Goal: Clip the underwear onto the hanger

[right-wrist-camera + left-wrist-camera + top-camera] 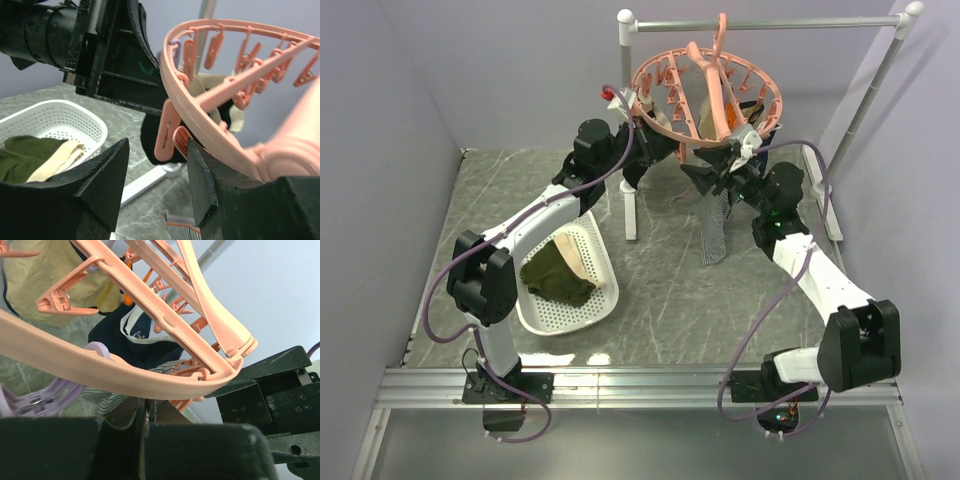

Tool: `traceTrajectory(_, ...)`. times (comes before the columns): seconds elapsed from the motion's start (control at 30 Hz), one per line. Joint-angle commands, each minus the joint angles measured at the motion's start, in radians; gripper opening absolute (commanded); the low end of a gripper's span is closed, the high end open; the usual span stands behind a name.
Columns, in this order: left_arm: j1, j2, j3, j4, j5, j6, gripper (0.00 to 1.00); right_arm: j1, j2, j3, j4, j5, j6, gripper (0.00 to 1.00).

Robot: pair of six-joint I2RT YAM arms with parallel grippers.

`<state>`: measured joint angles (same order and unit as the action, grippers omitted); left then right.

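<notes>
The salmon-pink round hanger (705,95) hangs by its hook from the rail, its ring tilted. The black underwear (715,232) hangs from my left gripper at the ring's near edge. My left gripper (660,145) reaches under the ring from the left. In the left wrist view its jaws (145,409) are shut just under the ring (100,371), with striped cloth (107,397) beyond them. My right gripper (735,165) is open. In the right wrist view (157,150) a pink clip peg (165,131) hangs between its jaws, and the edge of a striped cloth shows below.
A white basket (605,300) at the left holds an olive-green garment (555,275) and beige cloth. The grey rail stand (770,22) spans the back, with its foot bar (629,210) on the table. A dark navy garment (125,340) and a beige garment (40,270) hang from the ring.
</notes>
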<state>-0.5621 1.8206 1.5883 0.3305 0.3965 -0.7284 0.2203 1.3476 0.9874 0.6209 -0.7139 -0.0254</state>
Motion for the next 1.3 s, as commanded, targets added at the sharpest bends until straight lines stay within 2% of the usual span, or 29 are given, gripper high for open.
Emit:
traceTrajectory(0.0,-0.010,-0.023,0.038,0.051,0.053,-0.017,0.00,-0.004,-0.093,-0.035,-0.006,0.063,-0.038,0.57)
traceTrajectory(0.17,-0.010,-0.020,0.042,0.050,0.051,-0.013,0.00,-0.007,-0.188,-0.065,-0.046,0.054,-0.034,0.57)
traceTrajectory(0.4,-0.009,-0.017,0.045,0.053,0.048,-0.017,0.00,-0.004,-0.219,-0.081,-0.049,0.002,0.010,0.53)
traceTrajectory(0.57,-0.009,-0.024,0.038,0.074,0.062,-0.029,0.00,0.013,-0.159,-0.067,-0.058,-0.003,0.024,0.49)
traceTrajectory(0.97,-0.009,-0.027,0.029,0.090,0.074,-0.048,0.00,0.021,-0.027,0.002,0.000,0.093,0.061,0.49)
traceTrajectory(1.27,-0.012,-0.024,0.024,0.081,0.070,-0.052,0.00,0.025,0.004,0.020,0.045,0.125,0.076,0.51)
